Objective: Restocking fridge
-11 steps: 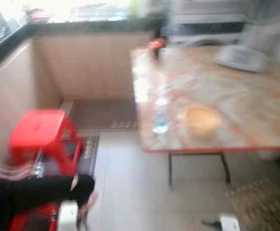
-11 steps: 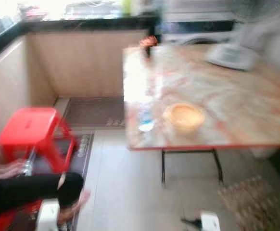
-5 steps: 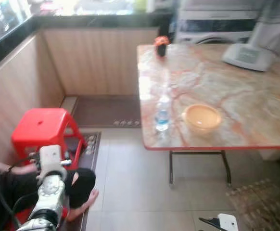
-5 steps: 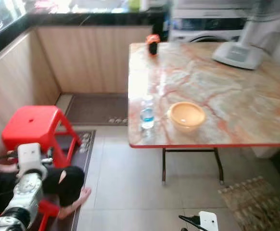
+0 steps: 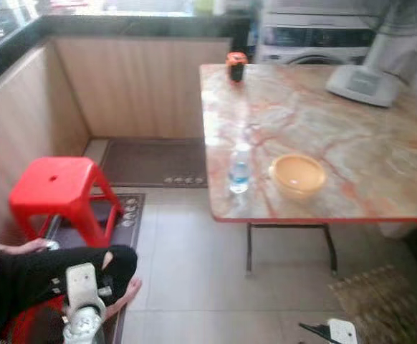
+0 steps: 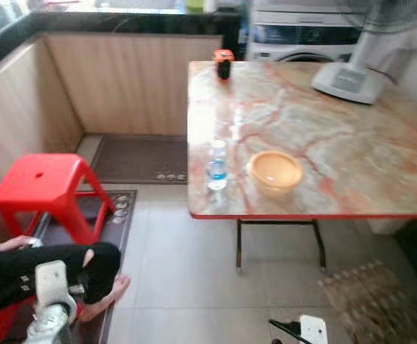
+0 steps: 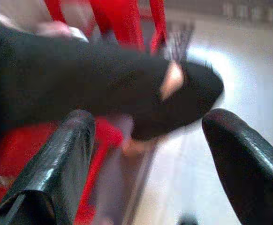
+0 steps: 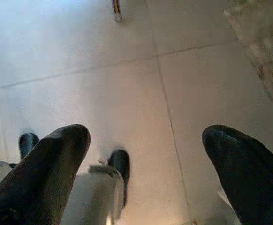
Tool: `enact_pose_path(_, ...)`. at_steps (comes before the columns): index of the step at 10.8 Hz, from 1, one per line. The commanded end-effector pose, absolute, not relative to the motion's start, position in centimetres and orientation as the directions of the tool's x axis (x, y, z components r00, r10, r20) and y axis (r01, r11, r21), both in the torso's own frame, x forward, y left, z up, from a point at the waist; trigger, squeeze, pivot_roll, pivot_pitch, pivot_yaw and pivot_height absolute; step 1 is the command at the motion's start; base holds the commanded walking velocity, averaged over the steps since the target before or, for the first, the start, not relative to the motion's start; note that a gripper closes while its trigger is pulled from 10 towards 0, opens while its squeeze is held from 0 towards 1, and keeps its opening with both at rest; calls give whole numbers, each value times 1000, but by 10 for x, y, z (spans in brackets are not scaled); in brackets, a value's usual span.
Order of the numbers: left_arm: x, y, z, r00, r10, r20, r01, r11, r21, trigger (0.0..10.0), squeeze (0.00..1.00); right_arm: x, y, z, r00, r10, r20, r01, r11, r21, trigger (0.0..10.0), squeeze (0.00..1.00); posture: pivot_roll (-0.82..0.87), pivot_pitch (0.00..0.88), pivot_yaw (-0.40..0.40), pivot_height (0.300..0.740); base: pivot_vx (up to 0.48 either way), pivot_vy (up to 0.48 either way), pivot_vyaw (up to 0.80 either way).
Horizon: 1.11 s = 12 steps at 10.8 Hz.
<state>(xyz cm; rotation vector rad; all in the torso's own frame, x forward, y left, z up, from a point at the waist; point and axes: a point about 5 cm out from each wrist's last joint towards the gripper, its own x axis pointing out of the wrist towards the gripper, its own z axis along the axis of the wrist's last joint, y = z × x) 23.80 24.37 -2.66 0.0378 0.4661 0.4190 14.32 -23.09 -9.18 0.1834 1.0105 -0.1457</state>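
My left gripper and right gripper, both spread and empty, hang low over the floor — water bottle, upright, stands far ahead at the table near-left edge, between them, left arm marginally nearer.

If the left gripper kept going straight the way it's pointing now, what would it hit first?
Most likely the seated person's black-trousered leg, which lies straight ahead between the open left gripper's fingers; depth is unclear because of blur.

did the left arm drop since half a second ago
Yes. The left arm sits lower against the red stool, now well below its seat.
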Motion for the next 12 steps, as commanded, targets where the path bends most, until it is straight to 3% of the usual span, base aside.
enact_pose_path(1, 257, 243, -6, 866, 400, -299, -378, 917, 130, 10000, 0, 139, -232, -93, 515, -36, -857, 206, 975, 83, 10000, 0, 28, 0, -27, 740, 0, 0, -731)
enact_pose_path(4, 271, 245, 12, 891, 408, -198, -384, 912, 146, 10000, 0, 139, -232, -93, 517, -31, -856, 197, 977, 83, 10000, 0, 28, 0, -27, 740, 0, 0, -731)
enact_pose_path(5, 291, 246, 39, 910, 410, -67, -399, 907, 138, 10000, 0, 139, -232, -93, 517, -25, -856, 197, 976, 90, 10000, 0, 28, 0, -27, 740, 0, 0, -731)
enact_pose_path(7, 302, 246, 58, 922, 385, 30, -385, 909, 160, 10000, 0, 139, -231, -93, 517, -20, -856, 194, 976, 95, 10000, 0, 27, 0, -27, 740, 0, 0, -731)
enact_pose_path(12, 334, 213, 120, 934, 170, 314, -248, 941, 230, 10000, 0, 140, -231, -93, 519, -17, -855, 194, 976, 99, 10000, 0, 27, 0, -24, 740, 0, 0, -731)
